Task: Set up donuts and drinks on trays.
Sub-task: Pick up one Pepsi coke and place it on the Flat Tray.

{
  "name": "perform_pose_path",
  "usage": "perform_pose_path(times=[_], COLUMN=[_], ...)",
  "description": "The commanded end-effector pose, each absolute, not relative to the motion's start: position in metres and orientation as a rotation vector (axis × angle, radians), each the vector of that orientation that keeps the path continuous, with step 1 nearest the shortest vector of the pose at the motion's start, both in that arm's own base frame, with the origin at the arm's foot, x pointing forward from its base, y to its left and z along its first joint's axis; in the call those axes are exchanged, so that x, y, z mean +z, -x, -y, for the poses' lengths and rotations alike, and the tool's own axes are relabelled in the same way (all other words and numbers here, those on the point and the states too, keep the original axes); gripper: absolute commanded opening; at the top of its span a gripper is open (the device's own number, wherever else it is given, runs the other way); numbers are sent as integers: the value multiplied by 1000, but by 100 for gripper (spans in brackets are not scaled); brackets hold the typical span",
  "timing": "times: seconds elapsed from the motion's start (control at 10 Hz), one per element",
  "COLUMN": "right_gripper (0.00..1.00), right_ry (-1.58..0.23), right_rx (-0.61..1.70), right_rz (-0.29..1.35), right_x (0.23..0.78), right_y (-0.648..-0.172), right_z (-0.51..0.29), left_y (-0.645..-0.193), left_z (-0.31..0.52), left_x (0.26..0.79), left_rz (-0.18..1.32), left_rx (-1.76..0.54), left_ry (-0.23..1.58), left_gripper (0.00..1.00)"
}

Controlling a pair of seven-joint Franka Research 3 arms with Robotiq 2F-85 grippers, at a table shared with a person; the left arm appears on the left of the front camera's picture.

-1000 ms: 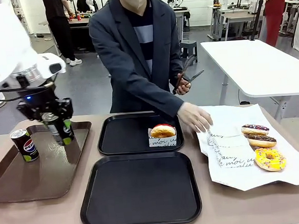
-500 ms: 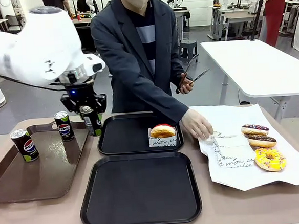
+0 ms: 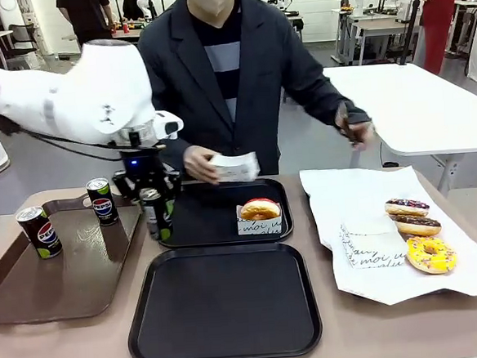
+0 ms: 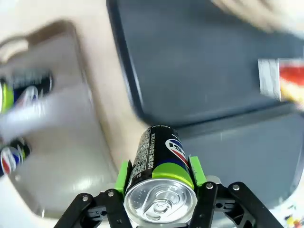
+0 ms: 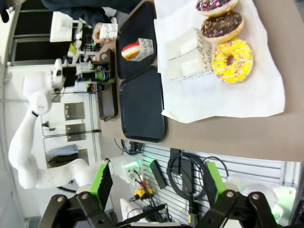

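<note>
Counter (image 3: 70,346): you have the far tray (image 3: 201,227) at 12 o'clock, the near tray (image 3: 223,303) at 6 and the brown tray (image 3: 34,300) at 9.
Left hand (image 3: 155,222): clamped on an upright Pepsi can (image 4: 159,156) at the far tray's 9 o'clock rim.
Right hand (image 5: 156,190): fingers spread wide, holding nothing.
Cans: two (image 3: 101,201) (image 3: 39,231) stand on the brown tray.
Donuts: sleeved donut (image 3: 259,210) in the far tray; three donuts (image 3: 418,225) on paper (image 3: 368,276) at 3 o'clock.

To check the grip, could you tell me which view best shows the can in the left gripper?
Left wrist view: the held can sits close up, green pads on both sides. Front view shows it smaller, side-on; right wrist view, tiny.
</note>
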State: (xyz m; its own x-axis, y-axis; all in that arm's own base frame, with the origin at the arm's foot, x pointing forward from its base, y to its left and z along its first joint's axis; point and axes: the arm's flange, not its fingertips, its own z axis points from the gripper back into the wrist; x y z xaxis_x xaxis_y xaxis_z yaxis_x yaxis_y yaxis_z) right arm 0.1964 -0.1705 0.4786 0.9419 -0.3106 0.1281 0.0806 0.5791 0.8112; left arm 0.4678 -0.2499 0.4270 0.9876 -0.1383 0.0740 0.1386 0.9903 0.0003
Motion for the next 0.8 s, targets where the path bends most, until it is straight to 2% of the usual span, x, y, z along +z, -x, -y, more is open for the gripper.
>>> perform_pose_path(times=[0.0, 0.1, 0.2, 0.7], right_gripper=[100, 100, 100, 100], right_ry=[-940, -940, -940, -940], right_rx=[-215, -215, -215, -215], right_rz=[283, 283, 283, 283], right_x=[479, 479, 479, 479], right_y=[-197, -197, -197, -197], right_z=[171, 171, 171, 171], left_y=[-340, -295, -282, -287], left_z=[196, 180, 173, 158], left_x=[485, 488, 484, 482], left_rz=[101, 138, 145, 141], left_rx=[-268, -318, -325, -291], left_ry=[-23, -42, -69, -38], left_gripper=[58, 58, 58, 58])
